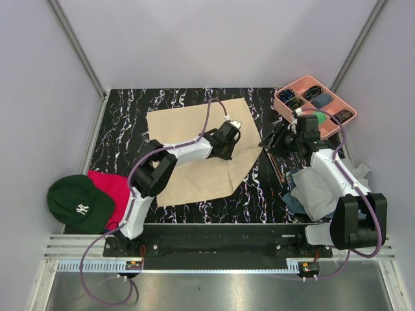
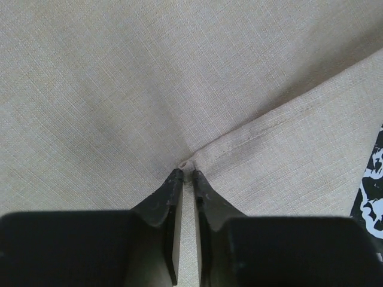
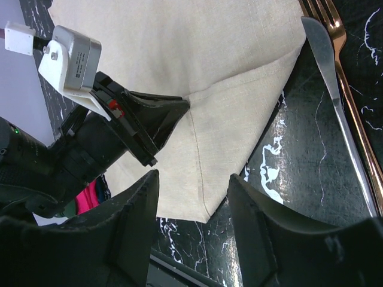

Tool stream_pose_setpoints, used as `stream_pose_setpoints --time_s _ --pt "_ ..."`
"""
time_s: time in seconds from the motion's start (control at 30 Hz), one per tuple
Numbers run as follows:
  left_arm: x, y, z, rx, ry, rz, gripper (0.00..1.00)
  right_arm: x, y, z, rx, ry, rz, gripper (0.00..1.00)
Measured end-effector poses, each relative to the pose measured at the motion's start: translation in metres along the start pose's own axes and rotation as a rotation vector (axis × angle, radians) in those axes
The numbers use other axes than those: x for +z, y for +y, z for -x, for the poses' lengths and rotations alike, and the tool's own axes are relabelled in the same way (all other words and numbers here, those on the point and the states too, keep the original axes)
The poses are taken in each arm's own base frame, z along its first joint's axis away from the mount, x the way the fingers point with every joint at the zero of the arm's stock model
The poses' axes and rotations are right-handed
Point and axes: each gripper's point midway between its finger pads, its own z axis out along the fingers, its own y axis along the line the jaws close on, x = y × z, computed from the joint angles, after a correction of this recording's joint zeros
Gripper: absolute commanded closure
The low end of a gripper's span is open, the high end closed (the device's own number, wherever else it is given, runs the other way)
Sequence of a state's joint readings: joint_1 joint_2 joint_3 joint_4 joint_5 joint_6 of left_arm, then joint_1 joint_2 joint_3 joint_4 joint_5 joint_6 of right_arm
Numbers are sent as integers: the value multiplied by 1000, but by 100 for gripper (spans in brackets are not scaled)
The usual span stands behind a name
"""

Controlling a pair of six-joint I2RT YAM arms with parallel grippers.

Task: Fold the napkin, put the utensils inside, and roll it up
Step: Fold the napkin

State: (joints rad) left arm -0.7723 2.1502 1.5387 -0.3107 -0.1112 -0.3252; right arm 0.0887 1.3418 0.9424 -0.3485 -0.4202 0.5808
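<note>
Squarely on the black marbled table (image 1: pixel 123 129) the napkin (image 1: pixel 181 123) is spread, with one corner folded back over it. At that folded corner's hem a small pucker of cloth is pinched between the nearly closed fingers of the left gripper (image 2: pixel 187 174), which is pressed down onto the fabric. The right gripper (image 3: pixel 194 179) is held over the napkin's right edge with its fingers spread, touching nothing. The utensils (image 3: pixel 328 72) are laid side by side on the table just beside that edge.
</note>
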Motion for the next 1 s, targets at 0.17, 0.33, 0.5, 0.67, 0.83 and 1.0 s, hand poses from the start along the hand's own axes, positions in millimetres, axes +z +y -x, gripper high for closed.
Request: stream_pose_setpoints --time_s 0.17,0.33,0.5,0.67,0.83,1.0 --pt "2 -5 2 20 -5 10 100 0 -3 -6 5 14 1 41" --pt "1 -8 3 7 -6 3 100 -2 -2 -7 4 13 4 40" --pt "-17 -8 5 -13 9 -12 100 -4 -1 -7 1 7 8 40" --pt "-52 -6 38 -46 -65 -64 100 -4 -1 -7 1 7 9 39" --pt "-75 48 60 -130 -117 -37 100 -4 -1 -7 1 7 9 39" --pt "-77 131 61 -216 -104 63 100 -4 0 -7 1 8 10 39"
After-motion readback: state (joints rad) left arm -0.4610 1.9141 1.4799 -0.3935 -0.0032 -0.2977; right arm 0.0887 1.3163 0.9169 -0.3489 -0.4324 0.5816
